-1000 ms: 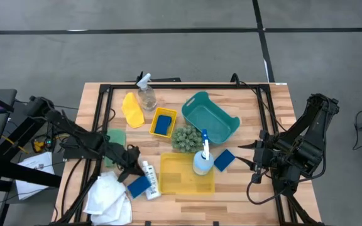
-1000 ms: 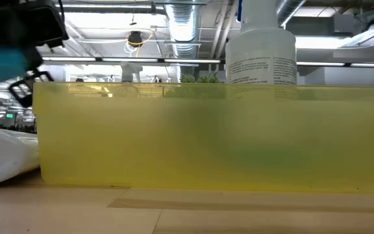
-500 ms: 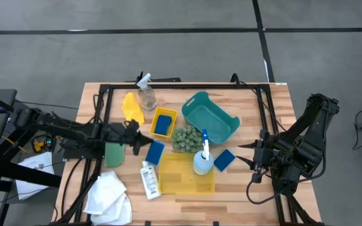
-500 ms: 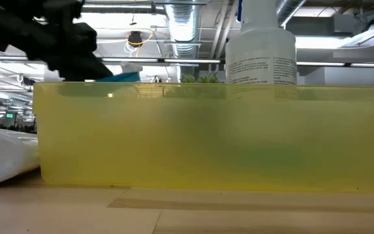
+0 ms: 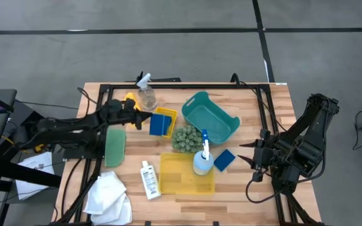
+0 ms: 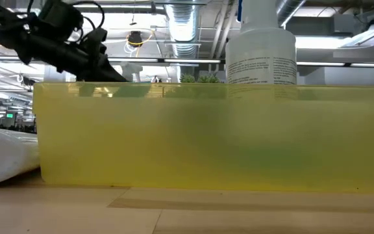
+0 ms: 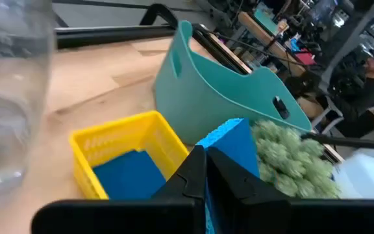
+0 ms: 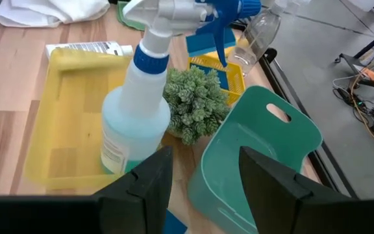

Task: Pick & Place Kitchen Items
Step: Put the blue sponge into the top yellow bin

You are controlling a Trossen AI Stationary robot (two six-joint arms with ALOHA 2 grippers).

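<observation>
- We hold a blue sponge [image 7: 229,146] pinched in our left gripper [image 5: 144,120], fingers shut on it, right at the small yellow bin [image 5: 170,115].
- That bin already has another blue sponge [image 7: 128,172] lying in it; our carried one hangs at its near rim, on the side away from the teal basket [image 5: 212,113].
- We judge this the placing step: the next move calls for lowering the sponge inside the bin's walls, then letting go.
- Our right gripper [image 5: 254,158] waits with fingers parted and empty, on the far side of the teal basket from the small yellow bin, near the blue spray bottle [image 5: 202,157].
- The white bottle [image 5: 148,181] and white cloths [image 5: 109,193] lie well apart from the small yellow bin.
</observation>
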